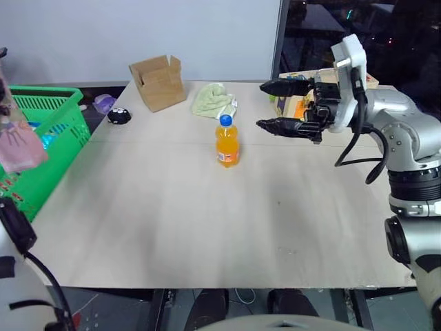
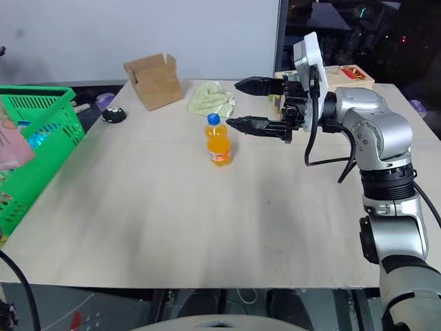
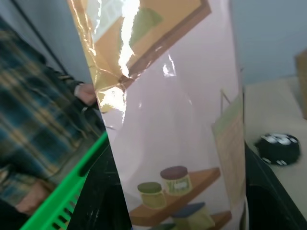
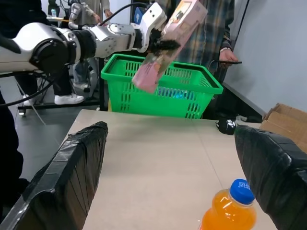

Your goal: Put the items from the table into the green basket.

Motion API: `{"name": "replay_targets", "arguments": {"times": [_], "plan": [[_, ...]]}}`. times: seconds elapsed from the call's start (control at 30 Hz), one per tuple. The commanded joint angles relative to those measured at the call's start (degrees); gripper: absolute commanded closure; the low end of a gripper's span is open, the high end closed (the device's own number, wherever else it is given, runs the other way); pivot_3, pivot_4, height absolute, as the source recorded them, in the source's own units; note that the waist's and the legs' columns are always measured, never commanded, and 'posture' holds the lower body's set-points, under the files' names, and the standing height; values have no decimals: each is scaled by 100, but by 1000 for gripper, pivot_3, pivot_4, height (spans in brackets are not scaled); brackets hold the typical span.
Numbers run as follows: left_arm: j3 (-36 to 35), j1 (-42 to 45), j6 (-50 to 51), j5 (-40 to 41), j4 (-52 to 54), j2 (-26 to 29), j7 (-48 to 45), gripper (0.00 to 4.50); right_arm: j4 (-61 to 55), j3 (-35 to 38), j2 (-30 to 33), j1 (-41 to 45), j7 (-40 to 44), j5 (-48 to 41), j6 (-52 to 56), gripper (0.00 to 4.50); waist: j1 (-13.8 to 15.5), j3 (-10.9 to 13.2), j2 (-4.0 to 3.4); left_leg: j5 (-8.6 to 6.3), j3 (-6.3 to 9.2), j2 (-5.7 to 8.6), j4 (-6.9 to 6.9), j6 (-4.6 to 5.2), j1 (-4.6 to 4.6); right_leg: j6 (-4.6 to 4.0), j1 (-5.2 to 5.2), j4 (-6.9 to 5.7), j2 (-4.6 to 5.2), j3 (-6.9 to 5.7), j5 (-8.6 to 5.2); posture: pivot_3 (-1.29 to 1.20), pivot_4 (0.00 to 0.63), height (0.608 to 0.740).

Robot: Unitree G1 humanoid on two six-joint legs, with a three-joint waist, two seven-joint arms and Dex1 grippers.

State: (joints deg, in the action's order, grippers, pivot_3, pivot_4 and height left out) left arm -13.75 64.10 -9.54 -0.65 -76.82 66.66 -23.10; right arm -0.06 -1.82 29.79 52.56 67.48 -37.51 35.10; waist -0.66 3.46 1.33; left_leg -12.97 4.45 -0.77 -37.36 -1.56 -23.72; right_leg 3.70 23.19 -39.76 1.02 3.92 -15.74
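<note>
The long pink printed carton (image 1: 18,146) hangs tilted above the green basket (image 1: 52,114) at the table's left end, with my left gripper (image 4: 161,45) shut on it; its black fingers (image 3: 101,191) flank the carton (image 3: 177,124). A small orange drink bottle (image 1: 227,141) with a blue cap stands upright on the pale beige table (image 1: 207,221), past its middle. Just right of the bottle, my right gripper (image 1: 274,105) hovers open and level, pointing left toward it with nothing between its fingers.
An open tan cardboard box (image 1: 159,83), a pale green cloth (image 1: 215,101) and a small black object (image 1: 118,116) lie along the far edge. A wooden box (image 2: 351,74) of colourful items sits behind my right gripper. A person in a plaid shirt (image 4: 211,24) stands beyond the basket.
</note>
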Motion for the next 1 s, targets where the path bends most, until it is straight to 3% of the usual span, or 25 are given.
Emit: {"name": "replay_targets", "arguments": {"times": [0.03,0.27,0.5,0.73,0.9,1.0], "plan": [[-277,310,-590,101,205,400,364,2453,-356,158,48,-46,-97,-136,82,0,-48,-4,6,0,-1,0,0,0,-1,0,1,1,0,0,0,53,0,740],[-65,280,-849,-308,141,532,863,2453,-460,147,59,-119,-144,-171,114,0,-91,-7,10,0,-4,3,0,0,0,0,2,-1,4,1,0,59,0,740],[-164,-671,-959,-348,28,566,1104,2453,-614,60,45,-240,-130,-148,82,0,-104,-16,17,0,-4,2,-1,0,1,0,0,-2,5,0,0,56,0,740],[-64,-1656,-658,-604,-35,760,1909,2453,-655,-3,61,-262,-107,-122,98,0,-155,-21,27,0,-3,2,-1,0,0,0,2,-5,6,-1,0,57,0,740],[-481,-1597,-705,-181,65,679,1769,139,-747,-13,86,-346,-142,-129,132,0,-123,-33,43,0,-2,4,-1,0,0,0,1,-4,7,-2,0,43,0,740],[-534,-1156,-768,126,361,364,718,56,-805,16,137,-429,-154,-127,141,0,-67,-44,59,1,1,4,-2,-1,1,0,-3,-3,7,-10,0,38,0,740]]}}
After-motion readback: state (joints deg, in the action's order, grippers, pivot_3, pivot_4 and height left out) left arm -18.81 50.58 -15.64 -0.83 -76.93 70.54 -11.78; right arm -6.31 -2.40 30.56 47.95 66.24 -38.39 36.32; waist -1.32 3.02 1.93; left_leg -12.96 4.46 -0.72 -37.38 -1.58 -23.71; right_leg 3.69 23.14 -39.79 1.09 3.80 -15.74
